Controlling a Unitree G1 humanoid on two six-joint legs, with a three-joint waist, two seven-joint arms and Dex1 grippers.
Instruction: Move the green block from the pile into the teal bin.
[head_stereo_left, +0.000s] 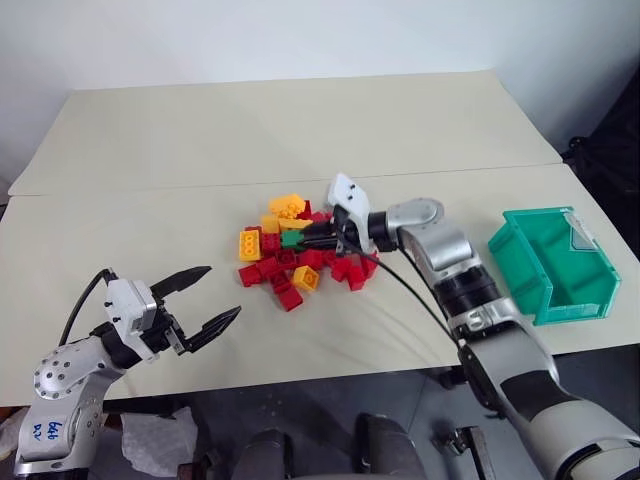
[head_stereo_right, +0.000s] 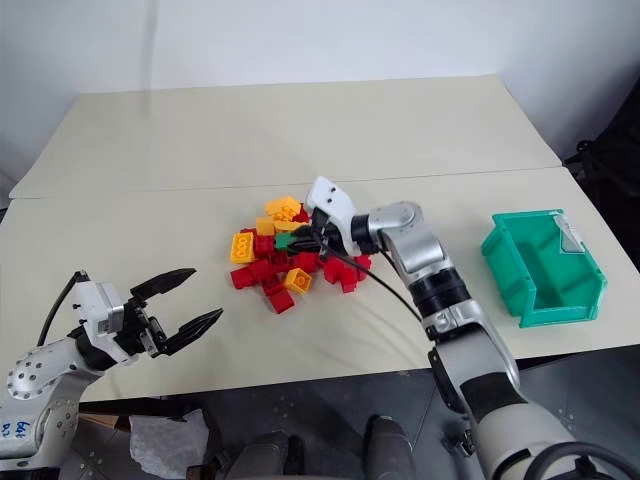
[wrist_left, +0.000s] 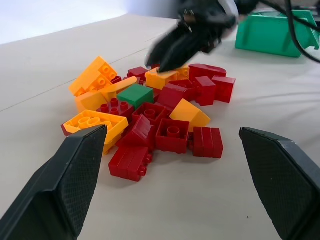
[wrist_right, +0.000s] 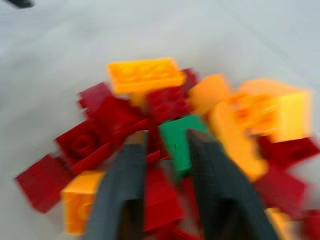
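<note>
Beige table (head_stereo_left: 300, 130) (seam running across top), plain white wall (head_stereo_left: 300, 35) behind, dark floor below front edge.

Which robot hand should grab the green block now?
Probably the right. The right gripper is already over the pile, with the green block showing between its parted fingers. The left gripper hangs open near the table's front edge, well apart from the bricks.
</note>
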